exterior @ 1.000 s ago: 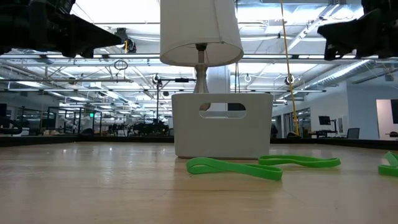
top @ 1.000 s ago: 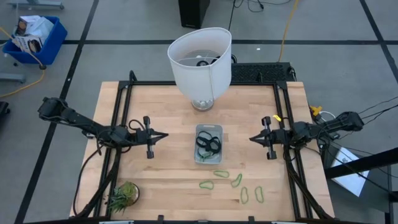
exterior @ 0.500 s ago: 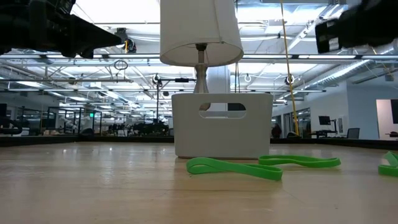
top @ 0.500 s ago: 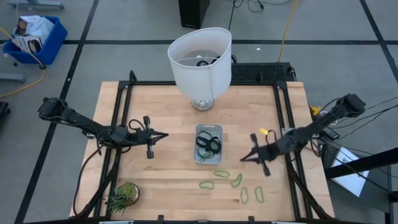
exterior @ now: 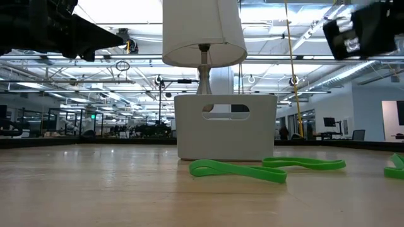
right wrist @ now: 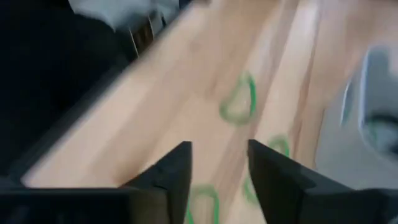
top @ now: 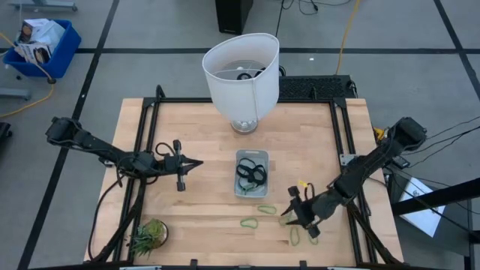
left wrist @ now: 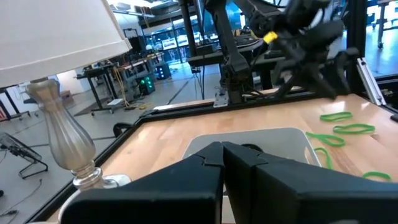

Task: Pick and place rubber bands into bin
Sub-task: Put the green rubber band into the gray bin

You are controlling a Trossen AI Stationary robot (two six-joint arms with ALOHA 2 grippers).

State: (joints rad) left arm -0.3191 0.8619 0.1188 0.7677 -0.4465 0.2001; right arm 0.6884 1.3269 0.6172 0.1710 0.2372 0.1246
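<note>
The right pincer [top: 291,216] hangs above the table [top: 202,135] toward 5 o'clock from its centre, fingers [right wrist: 174,177] parted with bare wood showing in the gap between them, gripping nothing. Just around it lie the light-green rubber bands [top: 267,209]: one at its 9 o'clock, one touching close beside it [top: 286,217], two more [top: 313,233] at its 5 o'clock, and another [top: 249,222] farther off at 8 o'clock, all flat on the wood. At 11 o'clock from the pincer sits the bin [top: 252,172], near the table's centre, holding several dark rubber bands [top: 251,173] in a tangle. Beyond the bin, at 12 o'clock, stands a white lamp [top: 241,75] with its shade tilted. The left pincer [top: 196,163] waits at 9 o'clock from the bin, well apart from it, clenched with nothing between its fingers. A small spiky green plant [top: 148,235] sits at the table's 7 o'clock corner.
</note>
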